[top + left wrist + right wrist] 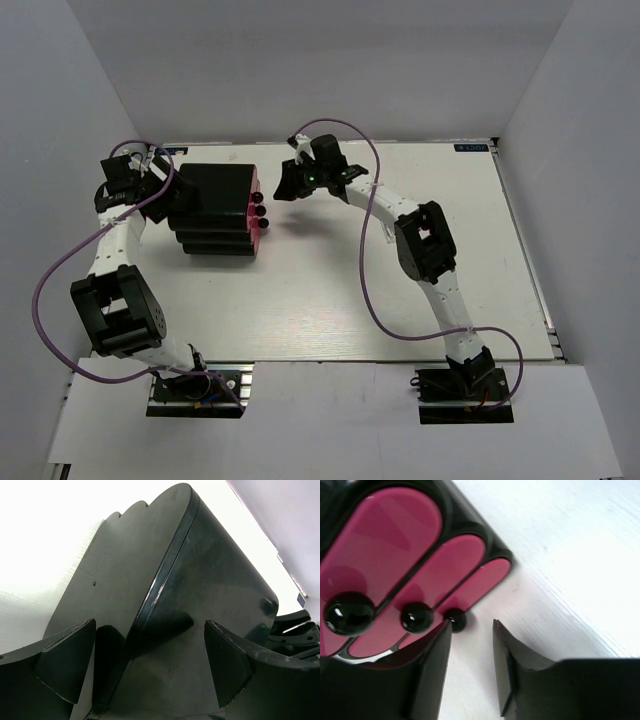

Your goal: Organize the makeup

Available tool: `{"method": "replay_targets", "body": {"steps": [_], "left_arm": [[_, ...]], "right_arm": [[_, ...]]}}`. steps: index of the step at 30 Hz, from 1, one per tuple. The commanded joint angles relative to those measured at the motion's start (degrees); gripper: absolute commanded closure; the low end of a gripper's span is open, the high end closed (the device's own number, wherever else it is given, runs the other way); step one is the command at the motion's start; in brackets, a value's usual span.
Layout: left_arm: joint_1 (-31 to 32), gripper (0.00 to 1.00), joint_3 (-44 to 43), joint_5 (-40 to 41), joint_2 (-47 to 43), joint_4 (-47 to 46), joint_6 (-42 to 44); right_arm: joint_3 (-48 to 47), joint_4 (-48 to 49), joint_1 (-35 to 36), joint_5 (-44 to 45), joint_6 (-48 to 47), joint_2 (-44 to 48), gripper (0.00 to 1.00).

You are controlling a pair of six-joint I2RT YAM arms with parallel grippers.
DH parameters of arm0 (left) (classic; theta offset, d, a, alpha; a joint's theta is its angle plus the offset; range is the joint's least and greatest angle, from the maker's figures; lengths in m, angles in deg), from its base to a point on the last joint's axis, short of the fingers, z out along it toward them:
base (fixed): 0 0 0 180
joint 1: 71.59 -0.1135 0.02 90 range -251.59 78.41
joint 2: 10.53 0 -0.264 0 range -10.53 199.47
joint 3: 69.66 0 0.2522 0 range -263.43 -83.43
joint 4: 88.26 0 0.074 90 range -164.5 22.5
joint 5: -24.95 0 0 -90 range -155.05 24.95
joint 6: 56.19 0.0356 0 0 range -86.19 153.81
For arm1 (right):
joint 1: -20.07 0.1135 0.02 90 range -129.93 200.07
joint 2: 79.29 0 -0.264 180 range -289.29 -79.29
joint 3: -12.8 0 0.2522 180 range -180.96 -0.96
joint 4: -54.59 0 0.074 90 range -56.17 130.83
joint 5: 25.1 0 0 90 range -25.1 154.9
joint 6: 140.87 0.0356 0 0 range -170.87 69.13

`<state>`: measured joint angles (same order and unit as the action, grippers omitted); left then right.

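Jaws of the left gripper [150,650] stand spread wide around the rear edge of the black box [215,210]; the right gripper [472,645], part-way parted and pinching nothing, hovers beside the smallest knob [455,620] of the pink drawers [395,545]; where the makeup is cannot be told.

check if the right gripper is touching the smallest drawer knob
Cannot tell. In the right wrist view the right gripper has one finger overlapping the smallest knob at its edge; neither contact nor a gap shows plainly.
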<state>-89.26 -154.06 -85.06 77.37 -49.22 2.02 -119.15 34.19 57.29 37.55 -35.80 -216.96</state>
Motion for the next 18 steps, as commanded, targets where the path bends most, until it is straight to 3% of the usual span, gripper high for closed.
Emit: {"method": "replay_targets", "body": {"steps": [1,4,10,18], "left_arm": [[-0.35,0.02,-1.18,-2.23,-0.89,1.62,-1.43],[-0.35,0.02,-1.09,-2.49,-0.97,1.53,-1.43],[-0.87,0.02,-1.18,-2.75,-0.8,1.44,-1.52],[-0.87,0.02,-0.82,-2.93,-0.62,1.0,-1.43]], "right_arm": [[1.82,2.5,-0.65,-1.47,0.66,3.55,0.51],[2.97,2.41,-0.39,-5.07,0.14,2.15,0.38],[3.06,1.98,0.4,-9.73,-2.58,-1.11,0.27],[1.47,2.5,0.67,-11.23,-3.56,-5.15,0.34]]}}
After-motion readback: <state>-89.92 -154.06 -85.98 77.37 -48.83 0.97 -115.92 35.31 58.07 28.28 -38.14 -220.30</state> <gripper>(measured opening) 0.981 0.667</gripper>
